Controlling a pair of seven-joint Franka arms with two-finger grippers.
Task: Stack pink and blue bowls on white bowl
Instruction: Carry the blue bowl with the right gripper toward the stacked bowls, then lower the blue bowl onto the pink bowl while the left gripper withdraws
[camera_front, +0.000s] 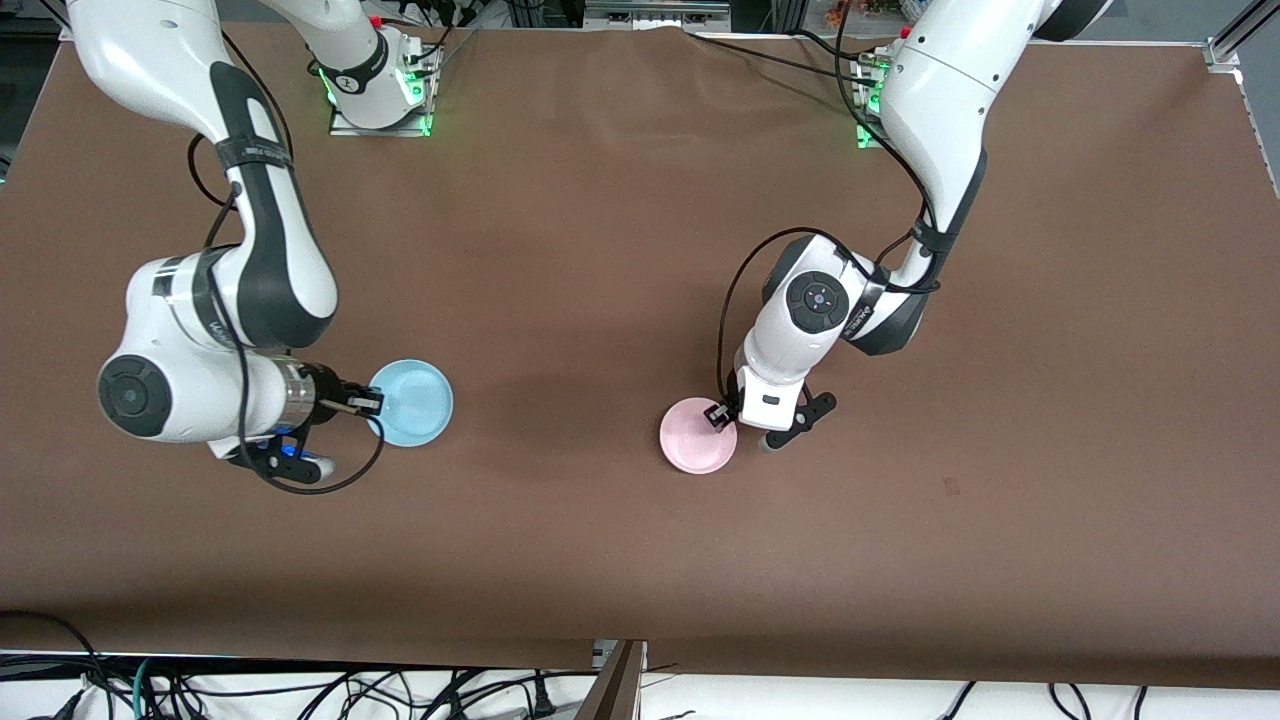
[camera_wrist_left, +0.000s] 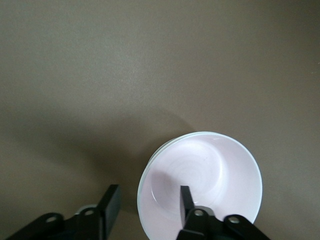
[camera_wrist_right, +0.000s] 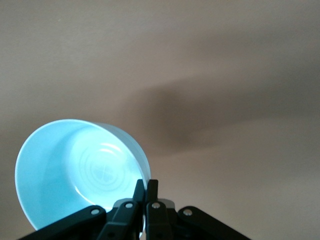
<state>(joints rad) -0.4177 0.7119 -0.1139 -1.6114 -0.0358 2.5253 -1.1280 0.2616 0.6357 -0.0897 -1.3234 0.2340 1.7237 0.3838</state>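
Observation:
The light blue bowl (camera_front: 412, 402) hangs from my right gripper (camera_front: 366, 405), which is shut on its rim; in the right wrist view the bowl (camera_wrist_right: 75, 170) is tilted and its shadow lies apart from it. The pink bowl (camera_front: 697, 437) sits nearer the left arm's end. My left gripper (camera_front: 718, 415) is open at its rim. In the left wrist view one finger (camera_wrist_left: 186, 200) is inside the pink bowl (camera_wrist_left: 215, 175) and the other (camera_wrist_left: 110, 202) outside. A second pale rim (camera_wrist_left: 151, 159) shows just under the pink one, seemingly the white bowl nested beneath; the front view hides it.
The brown table cloth (camera_front: 600, 250) spreads wide around both bowls. Cables and a table edge (camera_front: 620, 680) lie along the side nearest the front camera. The arm bases (camera_front: 380, 90) stand along the other long edge.

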